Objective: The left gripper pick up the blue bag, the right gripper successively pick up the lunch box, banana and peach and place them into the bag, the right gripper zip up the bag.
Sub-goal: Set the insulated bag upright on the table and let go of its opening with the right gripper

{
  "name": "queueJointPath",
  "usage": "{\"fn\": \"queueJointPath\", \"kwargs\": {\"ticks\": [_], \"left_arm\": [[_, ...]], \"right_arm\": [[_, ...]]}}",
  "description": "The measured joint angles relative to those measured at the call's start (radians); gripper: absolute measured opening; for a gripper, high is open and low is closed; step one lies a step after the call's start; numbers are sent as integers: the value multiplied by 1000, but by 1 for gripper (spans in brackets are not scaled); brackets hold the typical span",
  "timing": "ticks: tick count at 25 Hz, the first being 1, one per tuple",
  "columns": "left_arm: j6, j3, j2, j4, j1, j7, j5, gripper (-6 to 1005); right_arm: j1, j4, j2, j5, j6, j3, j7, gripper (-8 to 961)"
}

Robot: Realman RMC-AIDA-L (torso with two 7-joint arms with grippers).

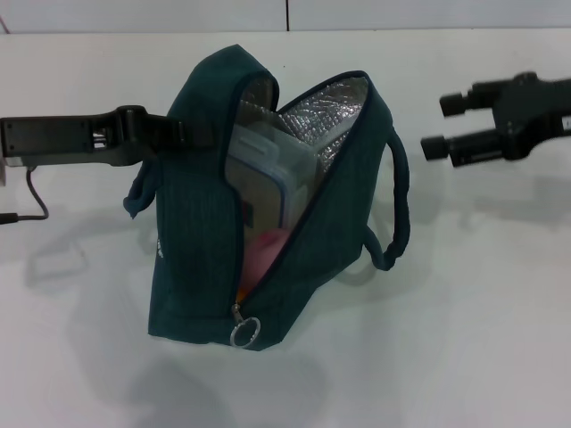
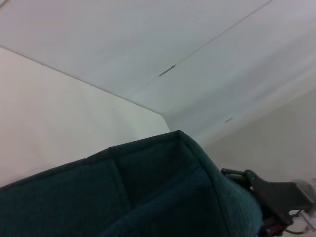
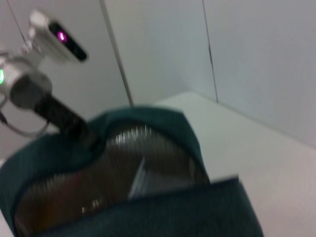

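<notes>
The blue bag [image 1: 201, 267] stands at the table's middle with its zipper open and the silver lining showing. My left gripper [image 1: 198, 134] reaches in from the left and is shut on the bag's upper left edge, holding it up. Inside the bag I see the lunch box [image 1: 268, 174] on its side and the pink peach [image 1: 261, 251] below it. The banana is hidden. My right gripper [image 1: 441, 125] hangs open and empty to the right of the bag, apart from it. The right wrist view looks into the bag's mouth [image 3: 123, 163] at the lunch box [image 3: 153, 180].
The zipper's metal ring pull [image 1: 244, 331] hangs at the bag's near bottom corner. One loop handle [image 1: 399, 205] sticks out on the right side. A black cable [image 1: 36, 201] lies at the far left. White table [image 1: 464, 339] around.
</notes>
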Motion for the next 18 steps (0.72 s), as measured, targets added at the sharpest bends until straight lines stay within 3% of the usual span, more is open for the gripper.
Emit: {"fn": "queueJointPath", "kwargs": {"ticks": [7,18], "left_arm": [[0,0,-2,-1,0,0,0,33],[0,0,-2,-2,-4,1,0,33]], "right_arm": [[-20,55,9,-21,29,1,-76,784],[47,163,34,-23,93,-7,-89,782]]}}
